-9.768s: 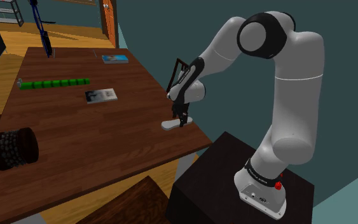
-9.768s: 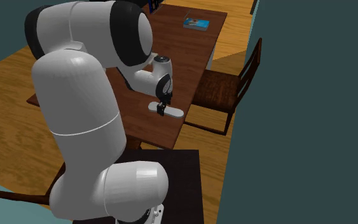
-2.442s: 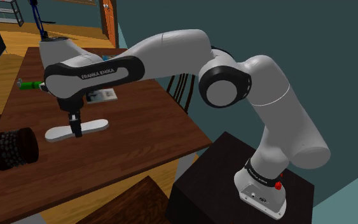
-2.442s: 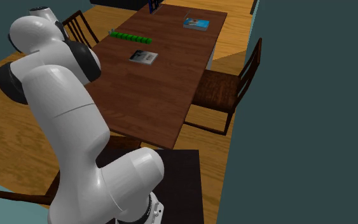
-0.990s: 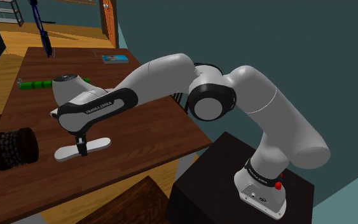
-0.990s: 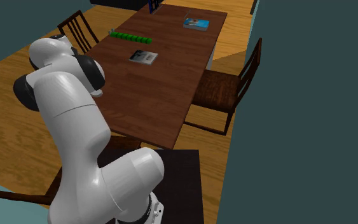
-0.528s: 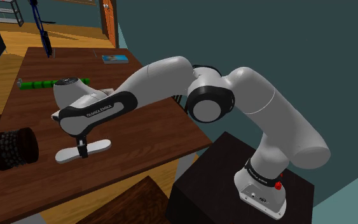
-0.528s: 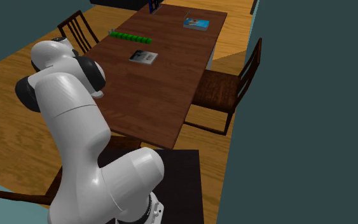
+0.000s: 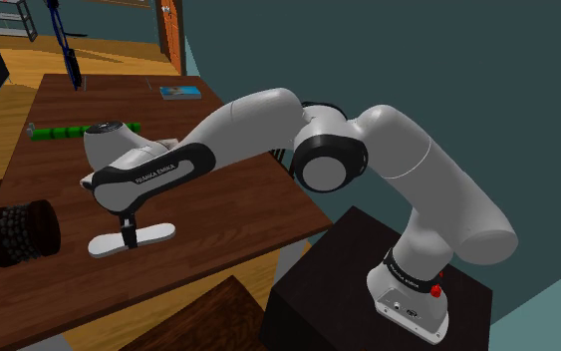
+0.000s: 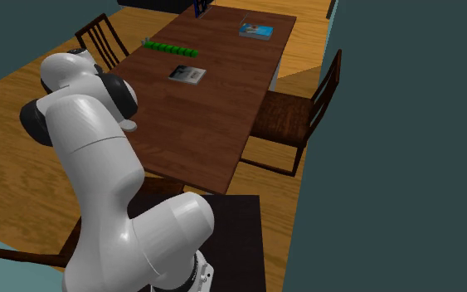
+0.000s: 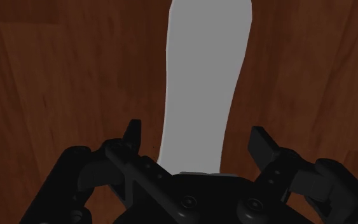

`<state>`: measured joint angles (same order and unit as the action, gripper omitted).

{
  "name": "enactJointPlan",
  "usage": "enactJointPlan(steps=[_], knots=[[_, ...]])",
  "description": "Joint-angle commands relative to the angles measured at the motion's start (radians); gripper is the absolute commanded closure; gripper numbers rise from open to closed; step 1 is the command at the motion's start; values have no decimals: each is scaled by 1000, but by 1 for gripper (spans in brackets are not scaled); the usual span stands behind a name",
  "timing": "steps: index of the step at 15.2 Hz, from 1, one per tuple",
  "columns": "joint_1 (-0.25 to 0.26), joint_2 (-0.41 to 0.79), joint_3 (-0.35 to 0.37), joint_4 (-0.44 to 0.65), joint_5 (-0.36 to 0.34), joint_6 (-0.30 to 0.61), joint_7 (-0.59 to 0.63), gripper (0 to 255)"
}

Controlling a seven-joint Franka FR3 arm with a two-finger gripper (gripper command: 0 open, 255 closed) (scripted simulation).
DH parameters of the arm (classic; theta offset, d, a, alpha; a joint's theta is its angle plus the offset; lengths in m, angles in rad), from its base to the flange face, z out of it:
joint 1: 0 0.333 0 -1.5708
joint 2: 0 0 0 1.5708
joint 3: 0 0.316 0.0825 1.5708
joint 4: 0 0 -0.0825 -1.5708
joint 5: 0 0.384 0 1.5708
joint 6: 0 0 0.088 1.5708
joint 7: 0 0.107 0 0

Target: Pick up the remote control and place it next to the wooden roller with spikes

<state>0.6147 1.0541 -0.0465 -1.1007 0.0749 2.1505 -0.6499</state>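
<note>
The arm reaches from the stand out over the brown desk, toward the shoulder view's left, with its hand pointing down near the desk's front edge. The hand's two black fingers stand apart. The remote, a plain pale grey-white slab, runs between them, with a gap on each side, so neither finger touches it. In the shoulder view the remote lies flat on the desk under the hand, its length running roughly across that view.

The roller, a dark studded cylinder on its side, sits on the desk at the shoulder view's left. The remote is near it, on its right in that view, with bare wood showing between the two.

Farther back on the desk lie a green bar made of small segments and, beyond it, a book with a blue cover. In the second exterior view the arm's white links stand in front of the desk's near end. A magazine lies mid-desk, and a brown chair stands at the desk's right side in that view.
</note>
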Motion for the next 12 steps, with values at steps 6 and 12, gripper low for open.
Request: enactJointPlan(steps=[6,12], knots=[[0,-85,-3,-21,-3,-64,1,0],[0,-84,-3,-20,-3,-64,1,0]])
